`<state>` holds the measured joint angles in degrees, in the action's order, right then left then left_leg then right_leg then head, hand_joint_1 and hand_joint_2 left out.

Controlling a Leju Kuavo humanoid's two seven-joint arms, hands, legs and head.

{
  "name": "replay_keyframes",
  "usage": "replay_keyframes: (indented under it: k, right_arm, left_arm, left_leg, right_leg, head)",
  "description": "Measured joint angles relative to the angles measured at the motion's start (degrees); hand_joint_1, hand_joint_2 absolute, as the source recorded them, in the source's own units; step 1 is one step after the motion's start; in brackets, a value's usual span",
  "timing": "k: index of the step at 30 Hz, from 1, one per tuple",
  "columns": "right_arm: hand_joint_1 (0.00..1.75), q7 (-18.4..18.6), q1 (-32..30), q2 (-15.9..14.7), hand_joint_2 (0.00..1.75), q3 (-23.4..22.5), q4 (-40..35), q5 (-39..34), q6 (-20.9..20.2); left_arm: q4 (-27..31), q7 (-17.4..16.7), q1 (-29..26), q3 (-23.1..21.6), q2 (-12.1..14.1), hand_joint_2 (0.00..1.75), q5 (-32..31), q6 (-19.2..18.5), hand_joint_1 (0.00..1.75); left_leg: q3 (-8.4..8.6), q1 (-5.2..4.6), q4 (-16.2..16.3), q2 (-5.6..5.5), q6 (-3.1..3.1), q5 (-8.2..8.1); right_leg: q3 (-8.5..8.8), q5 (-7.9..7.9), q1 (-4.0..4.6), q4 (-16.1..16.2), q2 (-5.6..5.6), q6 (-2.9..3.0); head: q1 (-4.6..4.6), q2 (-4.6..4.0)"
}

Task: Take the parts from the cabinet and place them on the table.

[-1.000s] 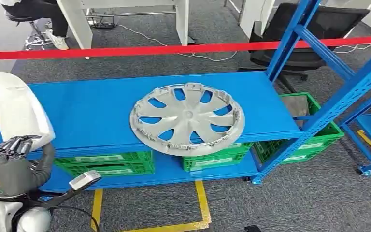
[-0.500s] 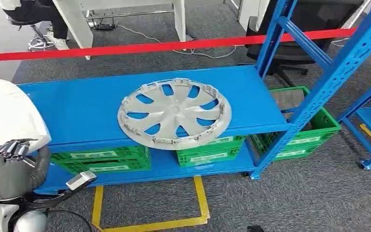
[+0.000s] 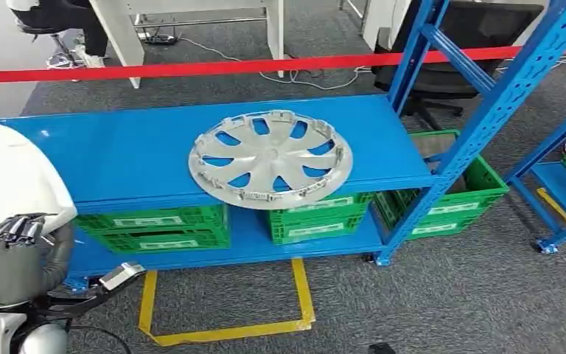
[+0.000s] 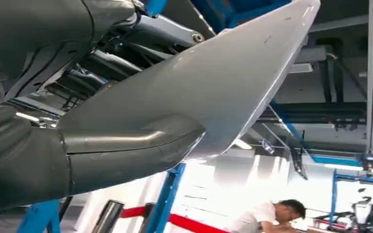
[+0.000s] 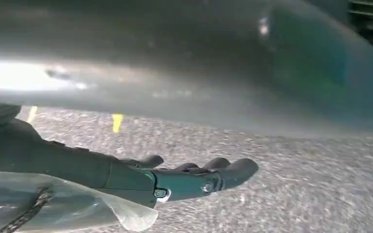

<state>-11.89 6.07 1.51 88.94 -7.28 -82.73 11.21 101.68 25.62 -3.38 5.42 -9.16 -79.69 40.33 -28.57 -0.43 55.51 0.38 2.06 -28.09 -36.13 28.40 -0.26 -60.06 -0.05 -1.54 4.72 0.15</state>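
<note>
The white curved part (image 3: 15, 173) sits at the near left, and the left hand (image 3: 7, 254) holds it from below with fingers wrapped on its edge. The right hand (image 5: 194, 177) hangs over the grey floor (image 5: 296, 194) with fingers out, holding nothing. The whole view has slid a little since a second ago, so the robot is turning. The silver wheel cover (image 3: 270, 157) rests on the blue shelf (image 3: 118, 155). I think the counter comes next.
</note>
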Motion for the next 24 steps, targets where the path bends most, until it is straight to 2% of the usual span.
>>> replay_keyframes:
  k: [1, 2, 3, 4, 5, 6, 7, 8, 9, 10, 11, 12, 13, 14, 15, 16, 17, 18, 19, 20, 21, 22, 23, 24]
  right_arm:
    - [0.0, 0.0, 0.0, 0.0, 0.0, 0.0, 0.0, 0.4, 0.3]
    - [0.0, 0.1, 0.0, 0.0, 0.0, 0.0, 0.0, 1.2, 0.8]
    - [0.0, 0.2, 0.0, 0.0, 0.0, 0.0, 0.0, 1.9, 1.1]
    - [0.0, 0.5, 0.0, 0.0, 0.0, 0.0, 0.0, 2.6, 1.5]
    - [0.0, 0.6, 0.0, 0.0, 0.0, 0.0, 0.0, 3.0, 1.8]
    - [0.0, 0.9, 0.0, 0.0, 0.0, 0.0, 0.0, 3.2, 2.1]
    - [0.0, 1.2, 0.0, -0.1, 0.0, 0.0, 0.0, 3.4, 2.4]
    - [0.0, 1.6, 0.1, -0.1, 0.0, 0.0, 0.0, 3.5, 2.8]
    - [0.0, 1.9, 0.2, -0.2, 0.0, 0.0, 0.0, 3.6, 3.1]
    - [0.0, 2.2, 0.4, -0.2, 0.0, 0.0, 0.0, 3.7, 3.4]
    - [0.0, 2.3, 0.4, -0.2, 0.0, 0.0, 0.0, 3.8, 3.5]
    - [0.0, 2.4, 0.4, -0.2, 0.0, 0.0, 0.0, 3.9, 3.6]
    - [0.0, 2.6, 0.2, -0.2, 0.0, 0.0, 0.0, 4.0, 3.7]
    - [0.0, 2.7, 0.2, -0.2, 0.0, 0.0, 0.0, 4.1, 3.7]
    - [0.0, 3.0, 0.2, -0.2, 0.0, 0.0, 0.0, 4.3, 3.7]
    - [0.0, 3.1, 0.2, -0.2, 0.0, 0.0, 0.0, 4.4, 3.7]
    - [0.0, 3.1, 0.2, -0.2, 0.0, 0.0, 0.0, 4.4, 3.7]
    - [0.0, 3.1, 0.2, -0.3, 0.0, 0.0, 0.0, 4.5, 3.7]
    - [0.0, 3.2, 0.2, -0.3, 0.0, 0.0, 0.0, 4.4, 3.6]
    - [0.0, 3.3, 0.2, -0.3, 0.0, 0.0, 0.0, 4.3, 3.6]
    - [0.0, 3.4, 0.2, -0.3, 0.0, 0.0, 0.0, 4.2, 3.6]
    - [0.0, 3.5, 0.2, -0.3, 0.0, 0.0, 0.0, 4.1, 3.6]
    - [0.0, 3.5, 0.2, -0.3, 0.0, 0.0, 0.0, 4.1, 3.6]
    - [0.0, 3.5, 0.2, -0.2, 0.0, 0.0, 0.0, 4.1, 3.5]
  left_arm:
    - [0.0, -0.1, 0.0, -0.1, 0.0, 1.75, 0.0, 0.0, 1.75]
    - [0.0, -0.3, -0.1, -0.2, 0.1, 1.75, 0.0, 0.0, 1.75]
    - [0.0, -0.5, -0.1, -0.3, 0.1, 1.75, 0.0, 0.0, 1.75]
    - [0.0, -0.6, 0.0, -0.5, 0.2, 1.75, 0.0, 0.0, 1.75]
    - [-0.1, -0.8, 0.0, -0.7, 0.2, 1.75, 0.0, 0.0, 1.75]
    - [-0.1, -1.0, 0.0, -1.0, 0.3, 1.75, 0.0, 0.0, 1.75]
    - [-0.2, -1.4, 0.1, -1.3, 0.4, 1.75, -0.1, 0.0, 1.75]
    - [-0.2, -1.8, 0.2, -1.5, 0.5, 1.75, -0.2, 0.0, 1.75]
    - [-0.2, -2.2, 0.4, -1.8, 0.6, 1.75, -0.3, 0.0, 1.75]
    - [-0.2, -2.3, 0.7, -1.9, 0.7, 1.75, -0.4, 0.0, 1.75]
    - [-0.3, -2.4, 0.9, -2.2, 0.8, 1.75, -0.4, 0.0, 1.75]
    - [-0.4, -2.4, 1.1, -2.6, 0.9, 1.75, -0.5, 0.0, 1.75]
    - [-0.5, -2.7, 1.2, -2.8, 1.0, 1.75, -0.6, 0.0, 1.75]
    - [-0.7, -2.9, 1.2, -3.0, 1.2, 1.75, -0.7, 0.0, 1.75]
    - [-0.8, -3.2, 1.3, -3.0, 1.3, 1.75, -0.8, 0.0, 1.75]
    - [-0.9, -3.3, 1.4, -3.1, 1.4, 1.75, -0.8, 0.0, 1.75]
    - [-1.0, -3.4, 1.5, -3.2, 1.6, 1.75, -0.9, 0.0, 1.75]
    - [-1.1, -3.4, 1.5, -3.3, 1.7, 1.75, -1.0, 0.0, 1.75]
    - [-1.2, -3.5, 1.5, -3.4, 1.8, 1.75, -1.1, 0.0, 1.75]
    - [-1.3, -3.7, 1.6, -3.6, 1.9, 1.75, -1.1, 0.0, 1.75]
    - [-1.4, -3.9, 1.6, -3.9, 2.0, 1.75, -1.1, 0.0, 1.75]
    - [-1.5, -4.0, 1.7, -4.1, 2.1, 1.75, -1.2, 0.0, 1.75]
    - [-1.5, -4.0, 1.8, -4.2, 2.2, 1.75, -1.2, 0.0, 1.75]
    - [-1.5, -4.0, 1.9, -4.2, 2.3, 1.75, -1.2, 0.0, 1.75]
  left_leg:
    - [-0.75, 0.04, 0.1, 0.07, 0.44, 0.49]
    - [-1.63, 0.01, 0.1, 0.09, 0.42, 1.15]
    - [-2.49, -0.03, 0.2, 0.17, 0.38, 1.75]
    - [-3.4, -0.03, 0.3, 0.22, 0.32, 2.36]
    - [-4.25, -0.01, 0.4, 0.24, 0.22, 2.91]
    - [-5.15, 0.06, 0.7, 0.24, 0.03, 3.43]
    - [-6.09, 0.17, 1.1, 0.24, -0.2, 3.88]
    - [-6.86, 0.21, 1.5, 0.22, -0.46, 4.24]
    - [-7.27, 0.12, 2.0, 0.19, -0.81, 4.57]
    - [-7.84, -0.06, 2.5, 0.24, -1.12, 4.85]
    - [-7.92, -0.05, 2.4, 0.24, -1.46, 5.66]
    - [-8.06, 0.04, 2.4, 0.23, -1.68, 6.16]
    - [-8.1, 0.07, 2.3, 0.18, -2.06, 6.57]
    - [-8.35, 0.21, 2.6, 0.04, -2.44, 6.07]
    - [-8.95, 0.28, 3.9, -0.01, -2.84, 3.27]
    - [-9.67, 0.4, 6.9, -0.03, -3.02, -0.38]
    - [-10.5, 0.49, 11.2, -0.04, -3.25, -4.02]
    - [-11.12, 0.57, 15.2, -0.04, -3.39, -6.48]
    - [-11.35, 0.64, 18.6, -0.04, -3.47, -7.48]
    - [-11.06, 0.66, 20.0, -0.05, -3.46, -6.57]
    - [-9.53, 0.66, 19.4, -0.07, -3.33, -4.29]
    - [-7.28, 0.66, 16.6, -0.09, -3.11, -2.14]
    - [-3.87, 0.63, 11.9, -0.1, -2.69, -0.63]
    - [0.18, 0.5, 6.4, -0.18, -2.05, -0.94]
  right_leg:
    - [-1.01, 3.46, -0.06, -3.2, -0.01, -0.18]
    - [-2.09, 6.75, -0.21, -7.7, -0.01, -0.39]
    - [-2.92, 8.62, -0.33, -11.6, -0.02, -0.61]
    - [-3.15, 8.79, -0.36, -14.3, -0.03, -0.8]
    - [-2.35, 7.31, -0.41, -14.7, -0.03, -0.95]
    - [-0.51, 4.89, -0.46, -13.0, -0.03, -1.1]
    - [2.3, 2.57, -0.49, -9.3, -0.04, -1.13]
    - [5.7, 1.52, -0.53, -4.5, -0.04, -1.11]
    - [8.89, 3.5, -0.59, 0.8, 0.0, -1.04]
    - [11.39, 4.51, -0.3, 4.4, 0.15, -0.65]
    - [10.16, 4.41, -0.3, 3.8, 0.12, -0.23]
    - [9.74, 4.17, -0.17, 3.6, 0.13, -0.12]
    - [9.37, 3.85, -0.1, 3.5, 0.1, 0.37]
    - [8.95, 3.19, -0.47, 3.7, -0.2, 1.12]
    - [8.33, 2.55, -0.43, 3.7, -0.22, 1.67]
    - [7.64, 1.93, -0.39, 3.7, -0.29, 2.1]
    - [6.91, 1.27, -0.32, 3.6, -0.31, 2.2]
    - [6.68, 0.6, -0.24, 3.6, -0.31, 2.28]
    - [5.65, -0.13, -0.19, 3.5, -0.32, 2.28]
    - [4.76, -0.76, -0.14, 3.3, -0.32, 2.28]
    - [3.48, -1.48, -0.08, 3.0, -0.34, 2.23]
    - [2.47, -1.99, -0.01, 2.8, -0.33, 2.2]
    - [1.65, -2.5, 0.07, 2.6, -0.29, 2.11]
    - [1.21, -2.96, 0.06, 2.4, -0.26, 1.96]
  head:
    - [0.17, 0.0]
    - [0.22, 0.0]
    - [0.15, 0.0]
    - [0.22, 0.0]
    - [0.2, 0.0]
    - [0.22, 0.0]
    - [0.2, 0.0]
    - [0.24, 0.0]
    - [0.26, 0.0]
    - [0.15, 0.0]
    - [0.04, 0.0]
    - [0.15, 0.0]
    - [0.09, 0.0]
    - [0.15, 0.0]
    - [-0.04, 0.0]
    - [-0.22, 0.0]
    - [-0.22, 0.0]
    - [-0.24, 0.0]
    - [-0.22, 0.0]
    - [-0.22, 0.0]
    - [-0.24, 0.0]
    - [-0.24, 0.0]
    - [-0.24, 0.0]
    - [-0.22, 0.0]
